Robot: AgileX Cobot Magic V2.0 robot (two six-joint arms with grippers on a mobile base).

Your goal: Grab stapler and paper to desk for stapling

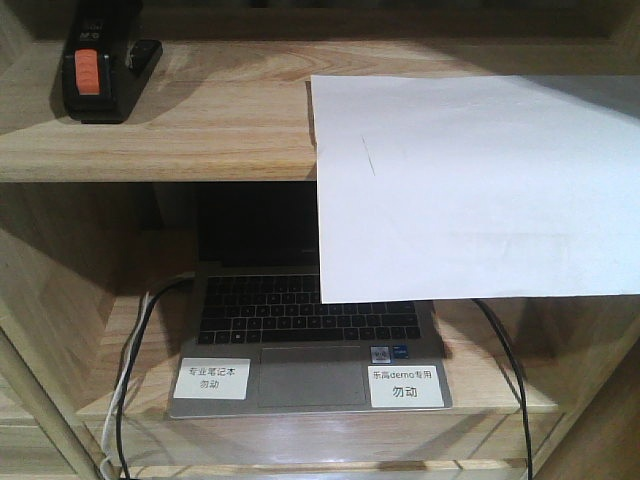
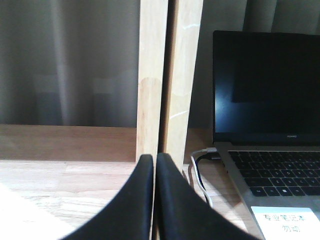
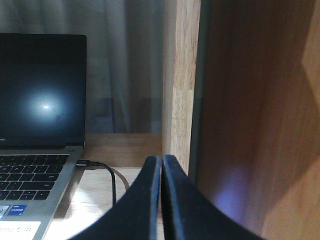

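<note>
The black stapler [image 1: 100,70], with an orange-red patch on top, lies at the far left of the upper shelf [image 1: 160,130] in the front view. The white paper [image 1: 480,190] rests on the same shelf to the right, and its front part hangs over the edge. My left gripper [image 2: 155,157] is shut and empty, low at the laptop's shelf level, facing a wooden upright [image 2: 170,75]. Also shut and empty, my right gripper [image 3: 162,159] faces a post [image 3: 182,75] to the right of the laptop. Neither gripper shows in the front view. The desk is out of view.
An open laptop [image 1: 310,340] with two white labels [image 1: 212,378] sits on the lower shelf, partly behind the hanging sheet. Cables [image 1: 135,340] run down its left side and another cable [image 1: 510,350] on its right. A dark brown side panel [image 3: 260,100] stands close on the right.
</note>
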